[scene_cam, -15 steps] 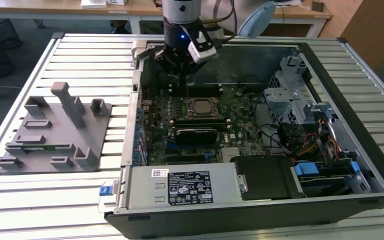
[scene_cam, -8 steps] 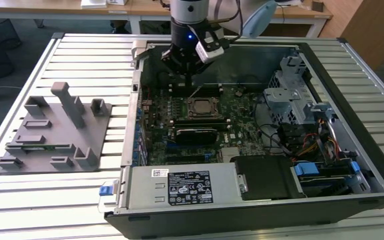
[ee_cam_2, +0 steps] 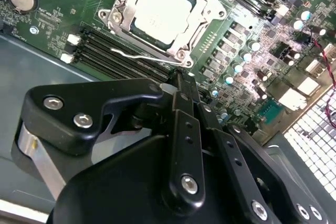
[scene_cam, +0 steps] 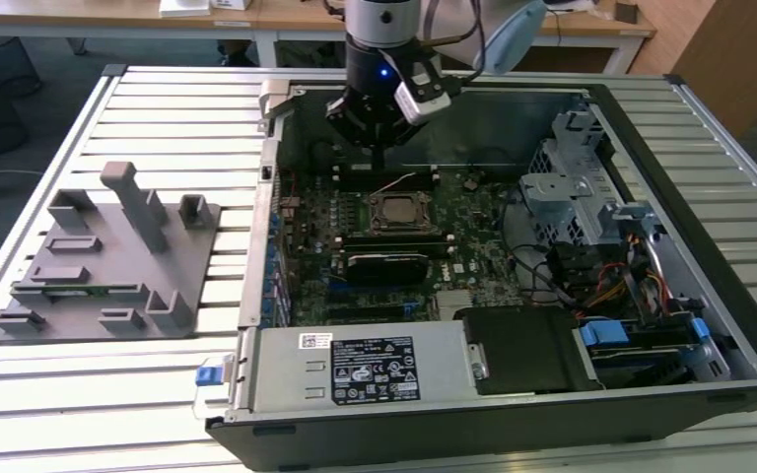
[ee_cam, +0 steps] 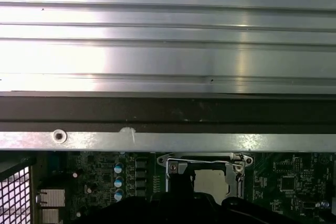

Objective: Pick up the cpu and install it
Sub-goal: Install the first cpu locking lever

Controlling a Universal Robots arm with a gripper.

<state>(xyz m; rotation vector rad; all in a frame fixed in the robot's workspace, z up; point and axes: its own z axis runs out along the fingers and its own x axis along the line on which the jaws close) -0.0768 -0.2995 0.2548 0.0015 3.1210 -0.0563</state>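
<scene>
The cpu lies flat inside the silvery metal socket frame on the green motherboard, its pale silvery top showing. Both wrist views show the cpu seated in the frame, with a thin wire lever along one side. My gripper hangs over the memory slots just behind the socket, a little above the board and apart from the cpu. In the second wrist view the black fingers are pressed together, and my gripper holds nothing.
The open computer case lies on a slatted metal table. A grey plastic fixture with upright posts stands at the exterior view's left. The drive cage, cables and a power supply crowd the case's right and front.
</scene>
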